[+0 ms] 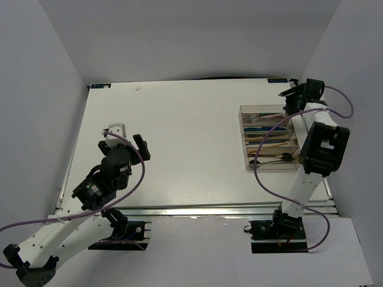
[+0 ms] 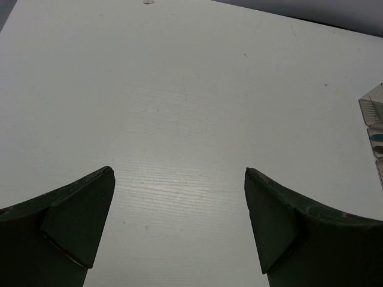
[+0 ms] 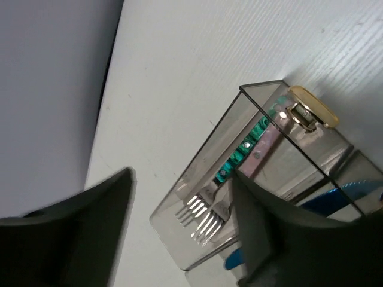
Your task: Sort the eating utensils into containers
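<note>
The clear brownish tray (image 1: 241, 122) lies at the table's right side, with cutlery in its long compartments. Two silver-tined forks (image 3: 204, 216), one teal-handled, one pink-handled, lie side by side in the far compartment (image 3: 179, 197). A blue piece (image 3: 353, 190) lies in the compartment beside them. Brown chopsticks (image 1: 272, 142) and a black spoon (image 1: 278, 159) fill nearer compartments. My right gripper (image 3: 182, 173) hovers open over the fork end of the tray (image 3: 263, 89), nothing between its fingers. My left gripper (image 2: 179, 170) stands wide open over bare table, far left of the tray.
A gold-coloured clip (image 3: 311, 107) sits at the tray's far corner. White walls enclose the table on three sides, the right wall close behind the right gripper (image 1: 289, 100). One corner of the tray (image 2: 374, 116) shows at the right edge of the left wrist view.
</note>
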{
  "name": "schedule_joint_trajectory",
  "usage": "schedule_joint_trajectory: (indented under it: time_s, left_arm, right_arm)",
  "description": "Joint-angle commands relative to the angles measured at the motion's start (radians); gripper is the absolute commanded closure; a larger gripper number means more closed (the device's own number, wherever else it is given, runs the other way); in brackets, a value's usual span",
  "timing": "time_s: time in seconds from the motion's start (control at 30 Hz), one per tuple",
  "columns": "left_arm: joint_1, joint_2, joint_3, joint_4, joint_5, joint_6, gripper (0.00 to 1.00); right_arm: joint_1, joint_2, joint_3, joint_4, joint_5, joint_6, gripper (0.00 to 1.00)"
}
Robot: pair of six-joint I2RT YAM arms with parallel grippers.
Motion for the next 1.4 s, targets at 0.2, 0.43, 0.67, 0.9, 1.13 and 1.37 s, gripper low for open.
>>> schedule_joint_trajectory:
  time_s: [0.2,0.43,0.67,0.9,1.13,1.37]
  left_arm:
    - [-0.003,0.124,0.067,-0.062,-0.177,-0.09,0.02]
    - [0.129,0.395,0.344,-0.217,-0.22,-0.179,0.02]
    - [0.296,0.373,0.522,-0.252,-0.207,-0.104,0.02]
    - [0.296,0.181,0.506,-0.268,-0.327,-0.035,0.02]
    - [0.296,-0.029,0.404,-0.268,-0.343,0.008,0.02]
    - [0.296,-0.074,0.392,-0.368,-0.332,0.042,0.02]
  right_arm:
    - [0.013,-0.253,0.162,-0.243,0.211,-0.24,0.11]
    - [0.071,-0.741,-0.215,-0.11,0.211,-0.536,0.1]
    - [0.22,-1.191,-0.424,-0.209,0.146,-0.739,0.11]
    - [0.298,-1.344,-0.371,-0.47,0.148,-0.802,0.11]
    - [0.399,-1.461,-0.345,-0.554,0.157,-0.801,0.11]
    - [0.456,-1.499,-0.28,-0.636,0.228,-0.827,0.11]
